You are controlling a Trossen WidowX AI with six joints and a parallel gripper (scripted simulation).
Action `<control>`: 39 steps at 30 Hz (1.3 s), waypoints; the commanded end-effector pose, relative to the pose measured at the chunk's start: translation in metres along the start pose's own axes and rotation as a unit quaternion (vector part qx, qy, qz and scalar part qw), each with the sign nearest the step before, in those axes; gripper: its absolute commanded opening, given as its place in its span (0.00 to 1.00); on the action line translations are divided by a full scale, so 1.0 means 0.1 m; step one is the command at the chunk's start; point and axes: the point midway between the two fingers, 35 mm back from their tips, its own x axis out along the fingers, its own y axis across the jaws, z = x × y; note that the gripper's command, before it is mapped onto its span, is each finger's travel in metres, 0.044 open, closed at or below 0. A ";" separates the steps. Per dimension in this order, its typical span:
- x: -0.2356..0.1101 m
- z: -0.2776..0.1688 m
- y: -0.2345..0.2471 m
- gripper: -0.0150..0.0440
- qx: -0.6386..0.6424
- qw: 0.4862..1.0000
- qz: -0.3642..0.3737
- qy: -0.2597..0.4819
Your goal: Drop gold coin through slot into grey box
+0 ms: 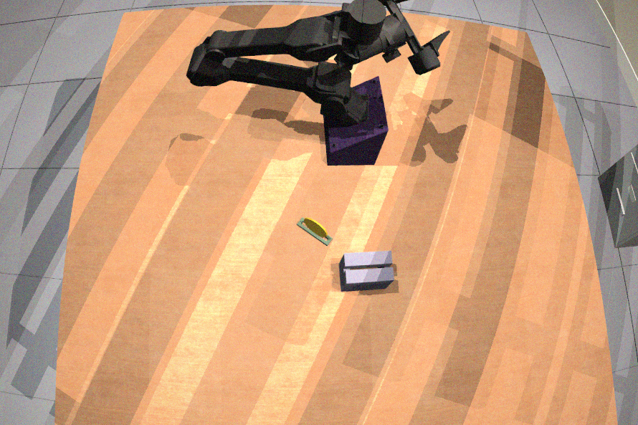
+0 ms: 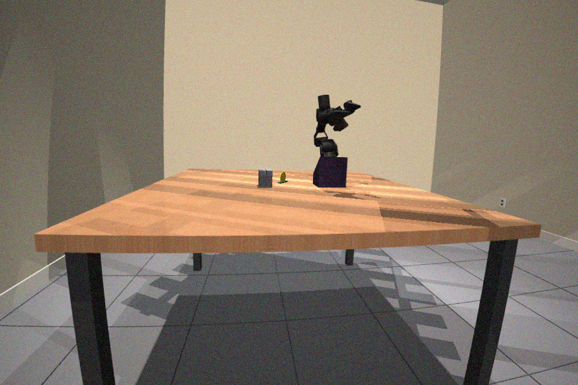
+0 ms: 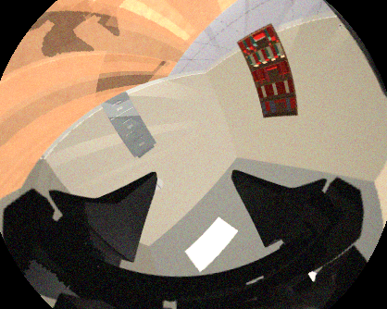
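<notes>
Top view: a dark six-joint arm (image 1: 267,51) folds back over itself above its purple base block (image 1: 360,144) at the far side of a wooden worktop (image 1: 206,307). Its pincer (image 1: 419,18) hangs out past the block with fingers spread wide and nothing between them. Well apart from it, near the middle of the worktop, the gold coin (image 1: 315,226) stands on edge in its shallow dark-green holder (image 1: 326,239). Just beside that, a closed grey box (image 1: 366,269) shows a narrow slot (image 1: 368,267) running along its lid.

Exterior view: seen from across the room, the worktop (image 2: 233,226) rests on dark legs over a tiled floor. The arm (image 2: 326,130) rises from the purple block (image 2: 330,172), the pincer (image 2: 347,112) held high and pointing away from the task items. The coin (image 2: 282,176) stands upright between the grey box (image 2: 265,178) and the block, apart from both.

Wrist view: two dark fingers frame the lower edge, set wide with only background in the gap. Beyond them lie pale walls, a strip of worktop (image 3: 62,109) and a red patterned panel (image 3: 271,69). Coin and box are out of sight.
</notes>
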 end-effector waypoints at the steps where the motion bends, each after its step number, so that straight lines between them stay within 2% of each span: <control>1: 0.00 -0.01 0.03 0.89 0.010 1.000 0.006 0.001; 5: -0.14 -0.19 0.55 0.71 0.212 0.968 0.131 0.038; 9: -0.46 -0.27 1.15 0.53 0.432 0.856 0.261 0.109; 14: -1.03 -0.17 1.76 0.53 0.641 0.627 0.382 0.223; 19: -1.64 0.06 2.10 0.53 0.740 0.376 0.450 0.330; 27: -2.55 0.52 2.28 0.53 0.731 0.000 0.494 0.472; 32: -3.09 0.84 2.16 0.53 0.651 -0.194 0.497 0.540; 34: -3.19 0.91 2.10 0.53 0.631 -0.227 0.496 0.552; 39: -3.20 0.91 2.10 0.53 0.629 -0.229 0.496 0.552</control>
